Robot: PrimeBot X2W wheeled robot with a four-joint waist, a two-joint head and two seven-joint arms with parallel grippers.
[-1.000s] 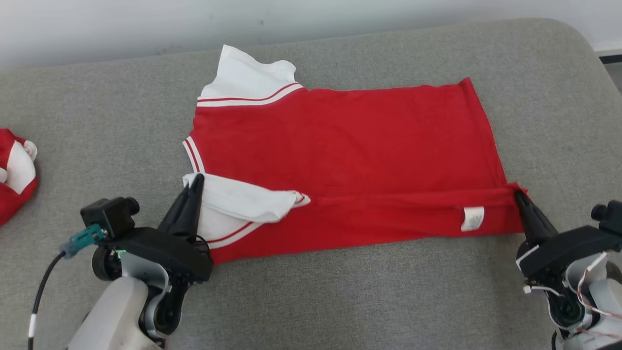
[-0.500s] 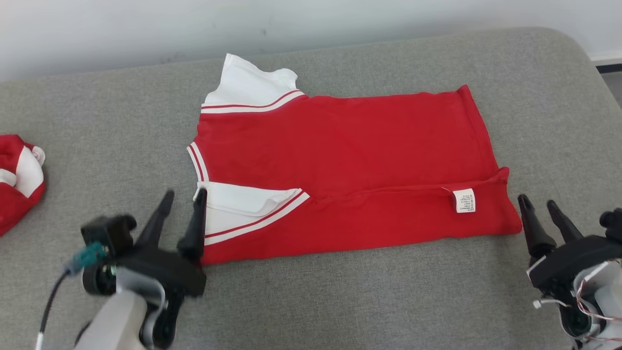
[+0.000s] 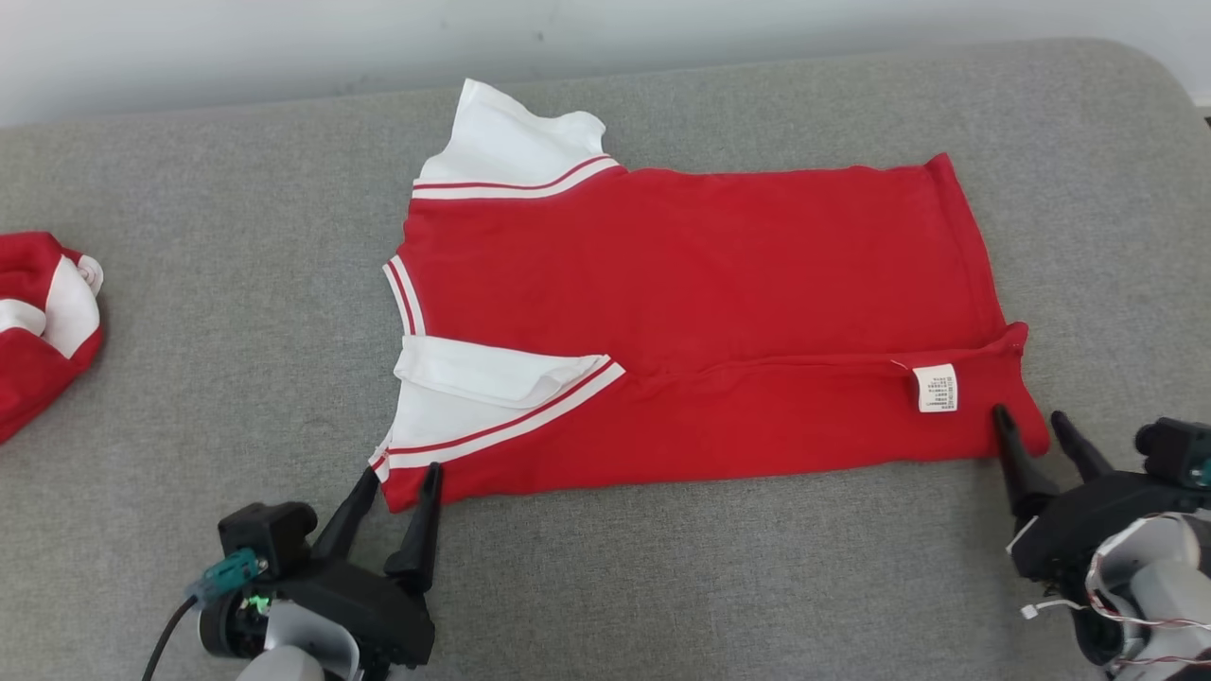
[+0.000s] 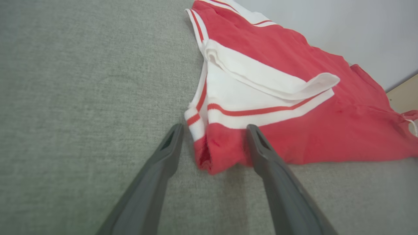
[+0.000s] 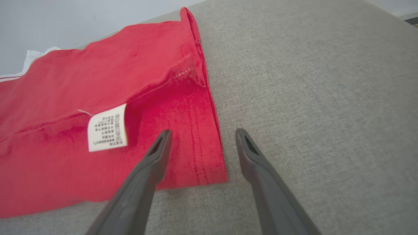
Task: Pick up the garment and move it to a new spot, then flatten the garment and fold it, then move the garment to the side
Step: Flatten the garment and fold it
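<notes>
moved: left gripper (image 3: 401,470) and right gripper (image 3: 1028,413) let go of shirt (image 3: 691,284), backed to near corners | fingers: spread, empty | why: likely straddling corners for next fold

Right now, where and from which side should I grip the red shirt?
Probably its two near corners: the shoulder corner with the left end effector, the hem corner with the right end effector. Come in low from the robot's side; the red shirt lies flat, and both doubled corners sit between open jaws.
</notes>
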